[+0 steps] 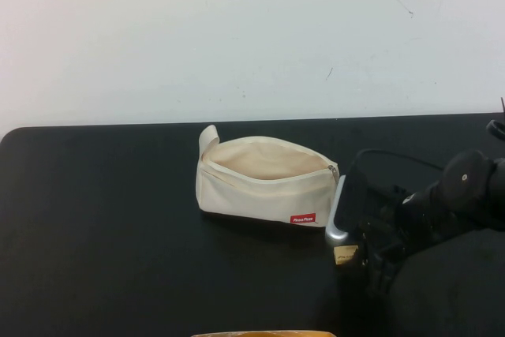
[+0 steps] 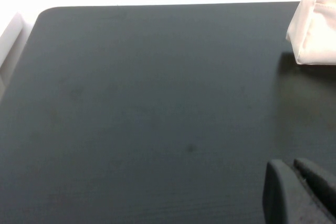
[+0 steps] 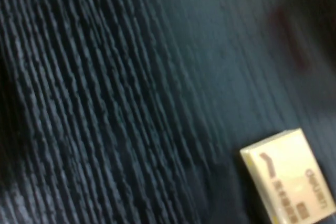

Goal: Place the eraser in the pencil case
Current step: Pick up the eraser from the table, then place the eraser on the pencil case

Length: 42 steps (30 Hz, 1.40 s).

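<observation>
The cream-white pencil case (image 1: 264, 183) lies mid-table with its zip open, a red label on its front and its loop tab at the far left end. One end of it shows in the left wrist view (image 2: 315, 30). The small pale yellow eraser (image 1: 345, 254) lies on the black table just right of the case's near end. In the right wrist view the eraser (image 3: 289, 177) lies flat with its dark print up. My right gripper (image 1: 369, 262) hangs low right beside the eraser. My left gripper (image 2: 291, 165) is shut and empty over bare table, away from the case, and does not show in the high view.
The black table (image 1: 110, 234) ends at a white wall behind. A tan curved edge (image 1: 264, 334) pokes in at the table's front edge. The right arm (image 1: 465, 187) and its cable fill the right side.
</observation>
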{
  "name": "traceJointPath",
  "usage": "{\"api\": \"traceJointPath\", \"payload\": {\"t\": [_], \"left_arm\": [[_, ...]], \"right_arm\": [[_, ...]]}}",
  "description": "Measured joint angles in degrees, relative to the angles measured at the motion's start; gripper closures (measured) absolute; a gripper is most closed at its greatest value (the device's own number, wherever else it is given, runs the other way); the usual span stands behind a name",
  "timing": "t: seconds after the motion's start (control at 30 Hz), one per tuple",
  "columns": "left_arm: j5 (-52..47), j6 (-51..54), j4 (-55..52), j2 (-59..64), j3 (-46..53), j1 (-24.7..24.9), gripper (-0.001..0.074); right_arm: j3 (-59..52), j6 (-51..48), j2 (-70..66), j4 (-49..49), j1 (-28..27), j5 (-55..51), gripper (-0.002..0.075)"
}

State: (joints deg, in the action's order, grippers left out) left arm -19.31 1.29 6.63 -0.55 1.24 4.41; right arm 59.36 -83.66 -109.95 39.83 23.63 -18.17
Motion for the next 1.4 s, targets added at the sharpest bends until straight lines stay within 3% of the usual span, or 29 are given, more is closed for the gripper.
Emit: {"api": "traceJointPath", "payload": {"t": [0.2,0.6,0.93,1.0,1.17,1.23,1.3,1.4], "left_arm": [[0.00,0.00,0.00,0.00,0.00,0.00,0.0736],[0.00,0.00,0.00,0.00,0.00,0.00,0.0736],[0.00,0.00,0.00,0.00,0.00,0.00,0.0736],[0.00,0.00,0.00,0.00,0.00,0.00,0.0736],[0.00,0.00,0.00,0.00,0.00,0.00,0.0736],[0.00,0.00,0.00,0.00,0.00,0.00,0.0736],[0.00,0.00,0.00,0.00,0.00,0.00,0.0736],[0.00,0.00,0.00,0.00,0.00,0.00,0.0736]], "right_arm": [[0.00,-0.21,-0.12,0.38,0.00,-1.22,0.0540],[3.70,-0.21,13.08,2.86,0.00,-16.82,0.0533],[13.16,-5.96,14.85,22.19,0.00,-8.05,0.0533],[14.60,-6.90,12.09,24.70,0.00,-8.56,0.0496],[16.99,-6.36,6.67,27.35,0.00,-8.86,0.0222],[17.20,-6.36,6.36,27.48,0.00,-8.12,0.0188],[17.29,-6.36,6.48,27.58,0.00,-7.41,0.0200],[17.29,-6.36,8.44,27.45,0.00,-6.95,0.0328]]}}
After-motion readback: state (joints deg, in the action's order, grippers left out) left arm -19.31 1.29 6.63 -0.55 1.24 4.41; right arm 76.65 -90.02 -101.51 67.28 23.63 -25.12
